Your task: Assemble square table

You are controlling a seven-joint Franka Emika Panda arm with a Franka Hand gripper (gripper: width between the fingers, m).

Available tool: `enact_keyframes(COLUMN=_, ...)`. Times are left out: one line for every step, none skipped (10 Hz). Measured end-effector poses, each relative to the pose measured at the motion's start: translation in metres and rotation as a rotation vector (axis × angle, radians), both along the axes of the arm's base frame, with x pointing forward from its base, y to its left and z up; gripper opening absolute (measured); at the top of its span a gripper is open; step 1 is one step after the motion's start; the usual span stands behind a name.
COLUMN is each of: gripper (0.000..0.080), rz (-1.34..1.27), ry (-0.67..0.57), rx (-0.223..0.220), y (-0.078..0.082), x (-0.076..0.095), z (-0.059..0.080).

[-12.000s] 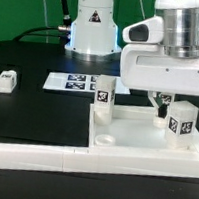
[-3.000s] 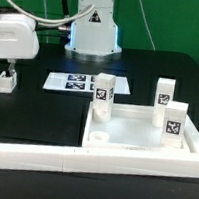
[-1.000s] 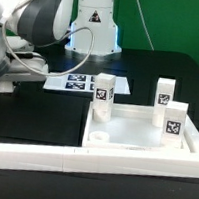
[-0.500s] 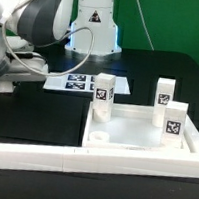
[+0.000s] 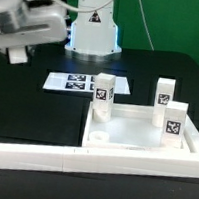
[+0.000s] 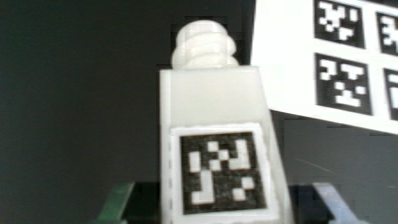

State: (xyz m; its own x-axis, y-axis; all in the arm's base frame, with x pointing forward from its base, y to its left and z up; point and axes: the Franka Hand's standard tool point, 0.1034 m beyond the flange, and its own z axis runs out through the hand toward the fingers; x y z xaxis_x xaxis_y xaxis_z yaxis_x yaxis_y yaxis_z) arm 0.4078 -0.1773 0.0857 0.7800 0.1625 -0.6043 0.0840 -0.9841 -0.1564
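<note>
Both views show the gripper (image 6: 217, 203) pinching a tagged leg (image 6: 217, 130); the exterior view shows three legs standing in the square table (image 5: 134, 132).

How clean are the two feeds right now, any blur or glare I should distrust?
Exterior view: the arm and gripper at upper left are motion-smeared; the tabletop and its three standing legs are sharp, white plastic bright but readable. Wrist view: the held leg fills the frame, slightly soft, its tag legible; the marker board is cropped.
</note>
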Motion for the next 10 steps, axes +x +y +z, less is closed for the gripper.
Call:
enact_keyframes(gripper=0.0288, rz=-0.02, ry=-0.04, rx=-0.01, y=-0.009, x=0.0, z=-0.002)
enact_keyframes(gripper=0.0288, rz=-0.011, ry=-0.124, rx=-0.007, y=-0.007, x=0.009, z=-0.002)
enact_keyframes(gripper=0.029, rz=-0.055, ry=-0.192, rx=-0.019, y=-0.002, x=0.013, z=0.001)
enact_keyframes(gripper=0.029, rz=-0.114, ry=-0.248, rx=-0.049, y=0.026, x=0.036, z=0.022)
enact_keyframes(gripper=0.029, rz=-0.128, ry=-0.349, rx=-0.062, y=0.053, x=0.068, z=0.046)
enact_keyframes(gripper=0.029, rz=-0.191, ry=-0.443, rx=-0.108, y=0.076, x=0.097, z=0.066)
enact_keyframes(gripper=0.029, rz=-0.256, ry=-0.496, rx=-0.149, y=0.097, x=0.119, z=0.08)
enact_keyframes(gripper=0.029, rz=-0.266, ry=-0.584, rx=-0.165, y=0.105, x=0.14, z=0.087)
enact_keyframes(gripper=0.029, rz=-0.252, ry=-0.681, rx=-0.166, y=0.102, x=0.143, z=0.085)
enact_keyframes(gripper=0.029, rz=-0.258, ry=-0.739, rx=-0.17, y=0.101, x=0.139, z=0.083)
